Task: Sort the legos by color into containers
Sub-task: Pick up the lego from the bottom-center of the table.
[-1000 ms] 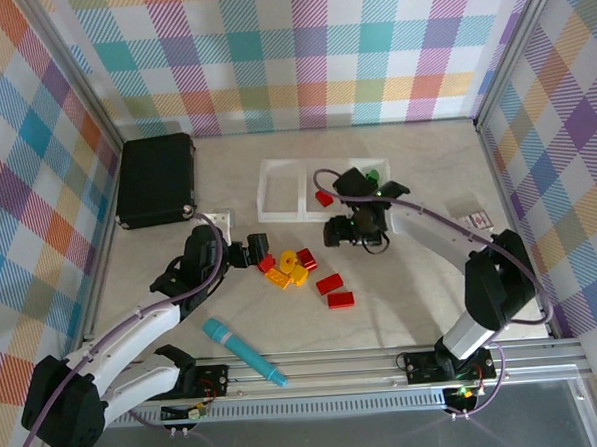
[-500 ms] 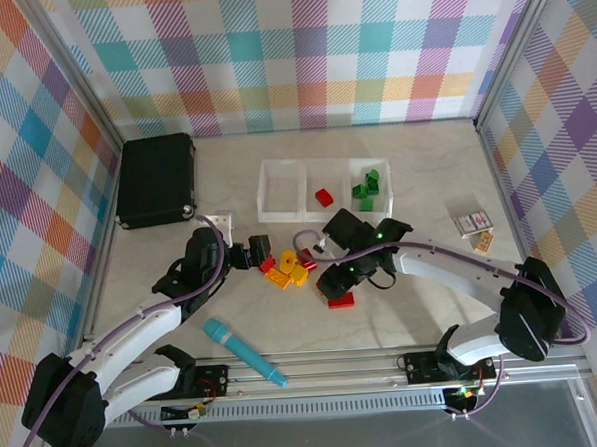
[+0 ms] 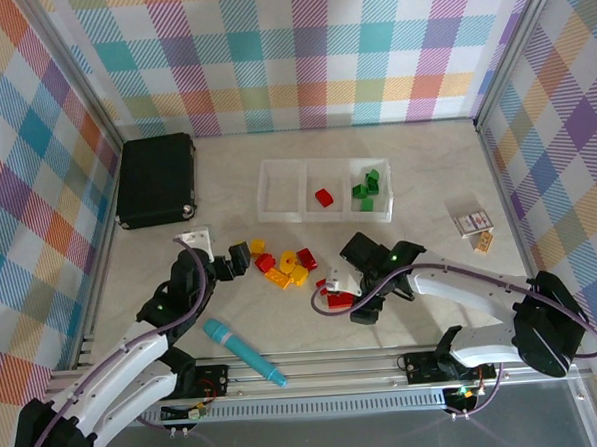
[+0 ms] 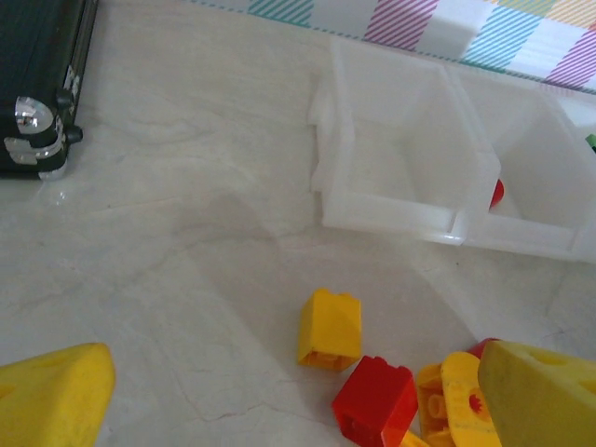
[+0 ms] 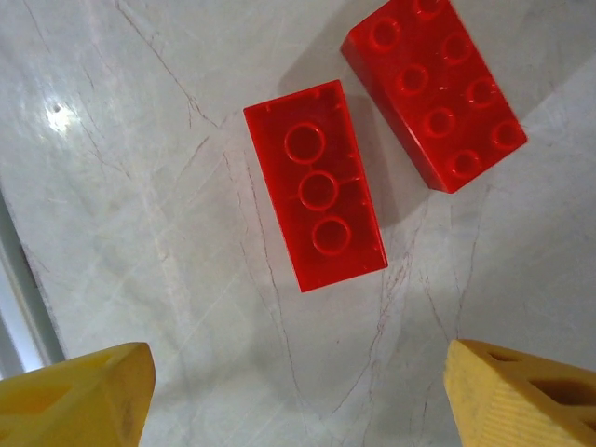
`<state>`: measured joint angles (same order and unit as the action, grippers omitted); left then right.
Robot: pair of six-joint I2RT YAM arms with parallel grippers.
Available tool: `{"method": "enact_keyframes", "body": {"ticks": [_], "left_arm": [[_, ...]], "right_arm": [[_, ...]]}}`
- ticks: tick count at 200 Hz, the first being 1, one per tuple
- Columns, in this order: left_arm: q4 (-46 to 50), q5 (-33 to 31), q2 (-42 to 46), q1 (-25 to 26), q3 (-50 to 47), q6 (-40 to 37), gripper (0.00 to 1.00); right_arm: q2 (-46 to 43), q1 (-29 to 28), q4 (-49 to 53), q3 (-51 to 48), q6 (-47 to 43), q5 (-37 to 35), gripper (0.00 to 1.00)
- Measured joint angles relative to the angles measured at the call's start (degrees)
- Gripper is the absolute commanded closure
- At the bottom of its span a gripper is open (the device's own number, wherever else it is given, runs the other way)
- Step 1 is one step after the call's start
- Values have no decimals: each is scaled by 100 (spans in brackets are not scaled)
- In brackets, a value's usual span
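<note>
Pale marbled tabletop (image 3: 426, 167), checked walls (image 3: 300, 53) all round. Nearest the arm bases, a teal marker-like cylinder (image 3: 243, 352) lies well behind the left gripper (image 3: 233, 262).

To the right gripper (image 5: 298, 400): its yellow fingertips (image 5: 79, 400) stand wide apart in the bottom corners of the wrist view, cut off by the edge, with nothing between them. Just ahead of them lies an upside-down red brick (image 5: 317, 186), flat on the table. Beyond it, toward the right finger, is an opaque red eight-stud brick (image 5: 433, 88), its far corner cropped. From overhead that gripper (image 3: 345, 299) covers most of the pair; only a patch of red peeks out, and you cannot tell one brick from two there.

Now the left gripper's own camera (image 4: 289, 405): fingers spread wide, empty, tips half out of frame. Ahead sits a yellow square brick (image 4: 329, 328). Closer to the right finger are a red square brick (image 4: 374, 398) and a huddle of yellow pieces (image 4: 445, 400), partly hidden behind that finger. Farther ahead is the clear whitish three-compartment plastic tray (image 4: 391, 219), with a sliver of a lone red brick (image 4: 496, 193) behind its divider. Overhead settles it: that lone red brick (image 3: 324, 196) is in the middle compartment, and green bricks (image 3: 367, 188) are in the compartment farthest from the left gripper. Far off its left finger is a black rectangular case (image 4: 37, 84), cropped.
</note>
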<state>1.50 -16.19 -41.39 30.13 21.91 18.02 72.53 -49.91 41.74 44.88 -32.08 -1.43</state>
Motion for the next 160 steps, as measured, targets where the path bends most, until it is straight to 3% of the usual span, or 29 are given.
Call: {"method": "enact_keyframes", "body": {"ticks": [39, 87, 160], "left_arm": [[-15, 114, 551, 0, -297, 42, 1], [-4, 369, 1316, 0, -562, 39, 1], [157, 505, 1410, 0, -562, 15, 1]], "right_arm": [[66, 0, -474, -181, -442, -37, 22], [758, -42, -841, -175, -745, -133, 24], [1178, -85, -1172, -90, -811, -136, 29]]}}
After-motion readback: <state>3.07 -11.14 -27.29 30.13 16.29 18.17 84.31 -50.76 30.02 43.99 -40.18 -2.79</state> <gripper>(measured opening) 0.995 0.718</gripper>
